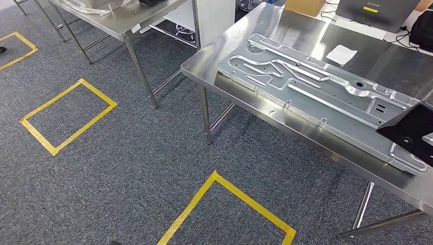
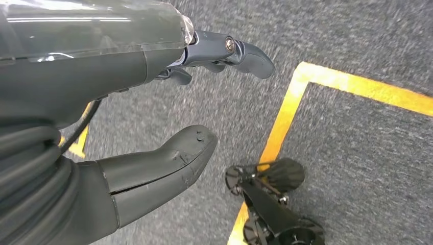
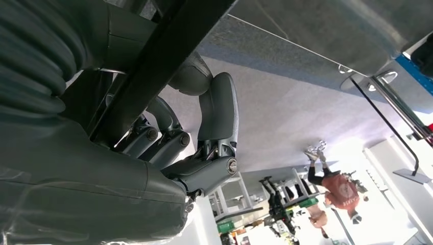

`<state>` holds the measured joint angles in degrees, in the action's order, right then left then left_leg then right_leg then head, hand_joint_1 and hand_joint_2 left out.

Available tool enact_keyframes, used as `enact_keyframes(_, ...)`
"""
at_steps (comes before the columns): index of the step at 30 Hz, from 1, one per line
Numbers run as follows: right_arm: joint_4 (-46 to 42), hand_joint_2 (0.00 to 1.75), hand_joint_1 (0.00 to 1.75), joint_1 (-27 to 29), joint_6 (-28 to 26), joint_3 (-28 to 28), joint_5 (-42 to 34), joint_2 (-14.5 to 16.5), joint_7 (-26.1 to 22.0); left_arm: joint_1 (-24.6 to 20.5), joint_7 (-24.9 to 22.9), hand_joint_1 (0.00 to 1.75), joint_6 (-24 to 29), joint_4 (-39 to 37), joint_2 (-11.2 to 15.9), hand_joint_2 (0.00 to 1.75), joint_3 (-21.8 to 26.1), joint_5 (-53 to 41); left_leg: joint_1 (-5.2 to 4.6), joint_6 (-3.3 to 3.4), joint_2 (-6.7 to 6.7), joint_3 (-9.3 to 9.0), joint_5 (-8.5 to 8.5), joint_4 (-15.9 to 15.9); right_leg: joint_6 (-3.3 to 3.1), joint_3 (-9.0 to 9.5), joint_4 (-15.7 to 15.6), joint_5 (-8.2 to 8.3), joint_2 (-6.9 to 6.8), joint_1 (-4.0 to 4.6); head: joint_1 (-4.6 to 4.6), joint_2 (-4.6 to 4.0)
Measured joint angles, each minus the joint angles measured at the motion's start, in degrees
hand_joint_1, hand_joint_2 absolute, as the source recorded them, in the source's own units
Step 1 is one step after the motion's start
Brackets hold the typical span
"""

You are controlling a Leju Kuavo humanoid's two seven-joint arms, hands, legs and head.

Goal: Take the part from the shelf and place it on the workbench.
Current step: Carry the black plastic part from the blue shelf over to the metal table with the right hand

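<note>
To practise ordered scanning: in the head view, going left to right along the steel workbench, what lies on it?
Large stamped grey metal panel → small white paper square → flat black part at the right edge.

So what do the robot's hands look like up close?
The left hand is dark grey, with a thick, smooth, rounded thumb and slimmer jointed fingers joined by silver screws. A glossy clear film covers its back, and dark ribbed folds of its cover sit at the thumb's base. The right hand looks the same: grey jointed fingers, a silver screw, dark ribbed cover.
</note>
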<state>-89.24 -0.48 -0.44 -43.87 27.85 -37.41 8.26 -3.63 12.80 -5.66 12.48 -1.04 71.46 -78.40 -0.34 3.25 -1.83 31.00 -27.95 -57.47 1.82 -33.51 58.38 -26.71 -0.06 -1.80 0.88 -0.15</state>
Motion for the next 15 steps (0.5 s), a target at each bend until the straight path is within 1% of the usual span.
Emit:
enact_keyframes(3, 0.15, 1.75, 1.75, 0.16, 0.01, 0.04, 0.14, 0.46, -0.13, -0.01, -0.86, 0.0, -0.65, 0.0, -0.05, 1.75, 0.56, 0.55, -0.1, -0.25, 0.03, 0.09, -0.36, -0.33, 0.05, -0.01, 0.02, -0.04, -0.12, -0.27, 0.13, 0.0)
enact_keyframes(4, 0.18, 1.75, 1.75, 0.23, 0.01, 0.09, 0.24, 0.6, -0.21, -0.01, -1.03, 0.0, -0.66, 0.0, -0.06, 1.75, 0.67, 0.55, -0.16, -0.21, 0.03, 0.08, -0.4, -0.26, 0.15, 0.01, -0.09, -0.01, -0.15, -0.31, 0.22, 0.0)
enact_keyframes(6, 0.2, 1.75, 1.75, 0.48, -0.01, 0.18, 0.5, 0.85, -0.37, -0.03, -1.31, 0.0, -0.51, 0.0, -0.08, 1.75, 0.74, 0.45, -0.21, 0.02, 0.02, -0.26, -0.47, 0.88, 0.6, 0.32, -0.03, 0.66, -0.22, -0.3, 0.36, 0.0)
enact_keyframes(8, 0.16, 1.75, 1.75, 0.68, -0.02, 0.25, 0.78, 0.97, -0.51, -0.01, -1.57, 0.0, -0.35, 0.0, -0.14, 1.75, 0.77, 0.29, 0.04, 0.14, 0.09, -1.7, -0.28, 3.04, 1.14, 0.38, 0.43, 1.05, -0.23, -0.32, 0.31, 0.0)
enact_keyframes(9, 0.14, 1.75, 1.75, 0.69, -0.05, 0.3, 0.89, 0.97, -0.55, 0.01, -1.69, 0.0, -0.33, 0.0, -0.18, 1.75, 0.78, 0.23, 0.19, 0.09, 0.1, -2.54, -0.18, 3.85, 1.37, -0.1, 1.3, 0.5, -0.14, -0.35, 0.18, 0.0)
enact_keyframes(10, 0.14, 1.75, 1.75, 0.7, -0.06, 0.35, 0.96, 1.0, -0.57, 0.04, -1.79, 0.0, -0.33, 0.0, -0.21, 1.75, 0.79, 0.15, 0.29, 0.04, 0.09, -3.24, -0.04, 4.39, 1.51, -1.22, 3.2, -0.7, -0.02, -0.42, 0.0, 0.0)
enact_keyframes(11, 0.13, 1.75, 1.75, 0.69, -0.08, 0.41, 1.01, 1.03, -0.58, 0.08, -1.87, 0.0, -0.33, 0.0, -0.25, 1.75, 0.79, 0.08, 0.31, -0.07, 0.06, -3.62, -0.11, 4.6, 1.77, -2.85, 6.07, -2.18, 0.09, -0.48, -0.18, 0.0)
enact_keyframes(12, 0.14, 1.75, 1.75, 0.71, -0.1, 0.44, 1.06, 1.07, -0.58, 0.11, -1.96, 0.0, -0.33, 0.0, -0.29, 1.75, 0.79, -0.01, 0.4, -0.26, 0.01, -3.92, -0.26, 4.62, 2.08, -4.96, 9.45, -3.61, 0.17, -0.61, -0.24, 0.0)
enact_keyframes(13, 0.17, 1.75, 1.75, 0.79, -0.09, 0.47, 1.11, 1.13, -0.57, 0.16, -2.03, 0.0, -0.34, 0.0, -0.34, 1.75, 0.8, -0.08, 0.52, -0.51, 0.01, -4.19, -0.49, 4.59, 2.4, -6.86, 12.22, -4.42, 0.18, -0.81, -0.28, 0.0)
enact_keyframes(14, 0.21, 1.75, 1.75, 0.87, -0.09, 0.5, 1.16, 1.22, -0.55, 0.23, -2.11, 0.0, -0.34, -0.01, -0.4, 1.75, 0.8, -0.13, 0.69, -0.86, 0.0, -4.58, -0.81, 4.55, 2.79, -7.96, 13.34, -4.17, 0.14, -1.13, -0.28, 0.0)
enact_keyframes(15, 0.26, 1.75, 1.75, 0.93, -0.08, 0.52, 1.2, 1.31, -0.54, 0.32, -2.19, 0.0, -0.35, -0.01, -0.47, 1.75, 0.8, -0.16, 0.95, -1.32, 0.0, -5.11, -1.21, 4.46, 3.18, -7.9, 12.28, -2.9, 0.07, -1.56, -0.28, 0.0)
